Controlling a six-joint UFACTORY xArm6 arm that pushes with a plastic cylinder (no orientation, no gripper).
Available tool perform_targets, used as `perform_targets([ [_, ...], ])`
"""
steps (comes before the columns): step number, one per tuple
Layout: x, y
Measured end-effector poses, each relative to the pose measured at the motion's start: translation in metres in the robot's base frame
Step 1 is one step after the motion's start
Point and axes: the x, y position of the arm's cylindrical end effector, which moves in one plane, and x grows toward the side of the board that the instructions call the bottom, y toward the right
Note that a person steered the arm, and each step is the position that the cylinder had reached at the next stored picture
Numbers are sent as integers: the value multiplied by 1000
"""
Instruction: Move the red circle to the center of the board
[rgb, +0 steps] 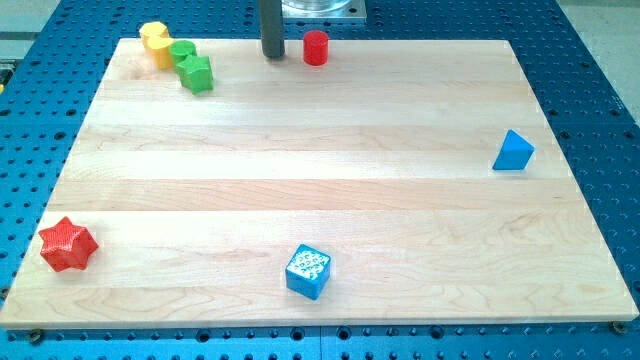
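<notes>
1. I am resting my tip (273, 55) on the board (320, 200) at its top edge, a little left of the middle.
2. I am carrying no jaws at all, only a bare rod, so I am neither clenching nor grasping anything.
3. The red circle (316, 47) is standing just to the right of my tip, close by but apart from it.
4. The green star (197, 74) is lying to my tip's left, with a green cylinder (182, 52) and a yellow block (155, 41) huddling beyond it near the top left corner.
5. The blue triangle (513, 151) is sitting far to my tip's right, lower down.
6. The blue cube (307, 271) is lying well below my tip, near the bottom edge.
7. The red star (67, 245) is lying far below and left.
</notes>
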Motion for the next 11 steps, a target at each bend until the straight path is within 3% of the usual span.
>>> perform_targets([
  [1, 9, 41],
  [2, 78, 131],
  [3, 86, 142],
  [4, 56, 138],
  [5, 40, 203],
  [6, 107, 208],
  [7, 172, 170],
  [8, 163, 183],
  [9, 220, 196],
  [10, 261, 109],
  [11, 259, 175],
])
